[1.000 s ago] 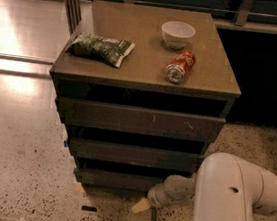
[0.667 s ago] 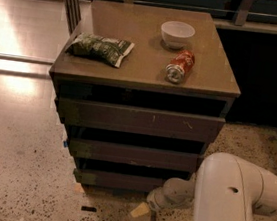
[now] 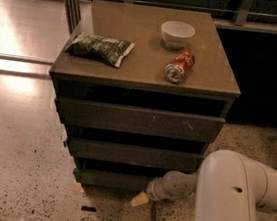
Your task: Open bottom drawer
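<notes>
We're looking down on one dark-brown cabinet (image 3: 217, 87) with a smooth, matte, square top, and it's showing three flat, handle-less drawer fronts stacked one under another. The top drawer (image 3: 140, 120) is looking the widest and is carrying a few pale scratches; the middle drawer (image 3: 135, 155) is sitting under it, plain and dark. The bottom drawer (image 3: 112, 179) is lying lowest, just above the floor, its front appearing the shortest and narrowest, with a dark gap showing above it.

Three things are resting on the cabinet top, two of them close together: one round white bowl (image 3: 177, 34), glossy and standing upright near the back; one red metal can (image 3: 179, 66) lying on its side, its shiny end facing us; and one crinkled green snack bag (image 3: 100, 48) lying flat toward the left edge.

One white, rounded arm (image 3: 228, 199) is reaching in from the lower right. The gripper (image 3: 139, 199), pale at the tip, is hanging low by the floor, just in front of the bottom drawer, near its middle; whether it's open or closed I cannot tell, nor whether it's touching the front.

The floor (image 3: 14, 178) is glinting, speckled and polished
</notes>
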`<control>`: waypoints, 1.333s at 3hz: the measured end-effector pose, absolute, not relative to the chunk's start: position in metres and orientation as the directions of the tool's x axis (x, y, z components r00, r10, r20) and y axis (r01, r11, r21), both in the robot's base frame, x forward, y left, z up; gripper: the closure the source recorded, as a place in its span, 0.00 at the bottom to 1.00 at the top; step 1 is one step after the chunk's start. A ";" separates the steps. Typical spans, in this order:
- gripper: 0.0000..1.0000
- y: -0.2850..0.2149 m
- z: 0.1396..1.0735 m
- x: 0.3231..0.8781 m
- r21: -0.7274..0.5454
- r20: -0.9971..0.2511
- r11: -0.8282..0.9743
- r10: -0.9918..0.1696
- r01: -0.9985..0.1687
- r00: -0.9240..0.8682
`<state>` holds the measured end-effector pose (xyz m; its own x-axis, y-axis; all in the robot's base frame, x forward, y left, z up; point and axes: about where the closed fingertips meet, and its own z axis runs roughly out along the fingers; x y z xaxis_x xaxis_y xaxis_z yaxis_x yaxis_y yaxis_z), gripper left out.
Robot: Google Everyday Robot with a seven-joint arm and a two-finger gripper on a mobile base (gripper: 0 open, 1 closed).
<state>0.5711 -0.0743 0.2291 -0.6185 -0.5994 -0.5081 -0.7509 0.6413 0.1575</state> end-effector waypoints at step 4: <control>0.00 -0.077 0.206 0.592 0.166 -0.531 0.621 -0.598 -0.766 -0.600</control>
